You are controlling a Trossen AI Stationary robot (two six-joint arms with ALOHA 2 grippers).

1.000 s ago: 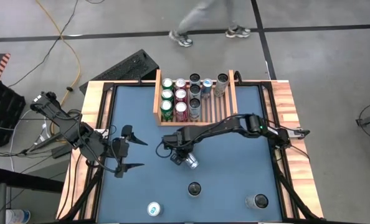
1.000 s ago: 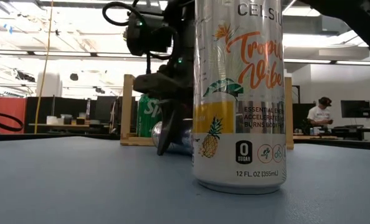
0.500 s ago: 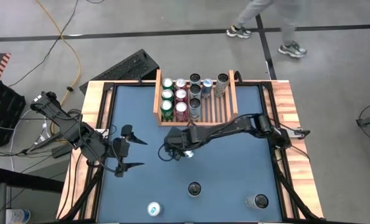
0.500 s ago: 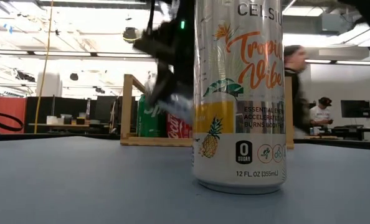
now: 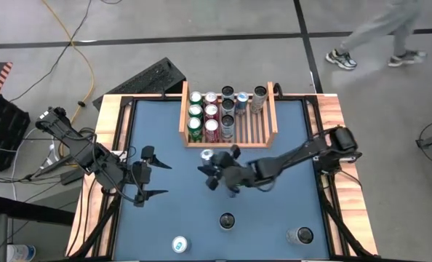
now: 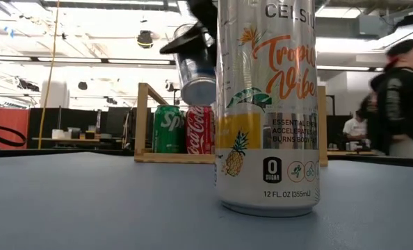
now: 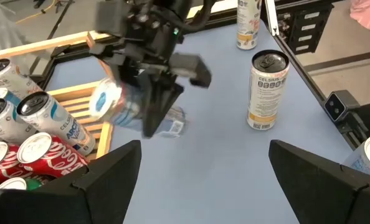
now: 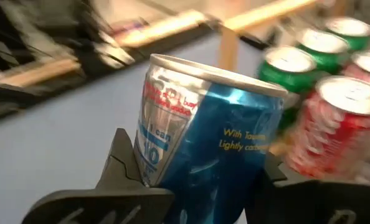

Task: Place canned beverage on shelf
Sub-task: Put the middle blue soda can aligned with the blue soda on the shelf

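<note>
High view: right gripper [image 5: 217,169] clamps blue can [image 5: 208,156], now lifted off table, tilted, just in front of shelf [image 5: 273,116]; a second ago can lay lower. Means carry to shelf underway. Left gripper [image 5: 148,175] wide, idle, well left of shelf.

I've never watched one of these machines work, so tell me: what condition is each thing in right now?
right gripper: shut on blue can, lifted off table
blue can: held, tilted, in the air
left gripper: open, empty, waiting
shelf: partly filled, upright cans in rows
Celsius can: standing upright on table
</note>
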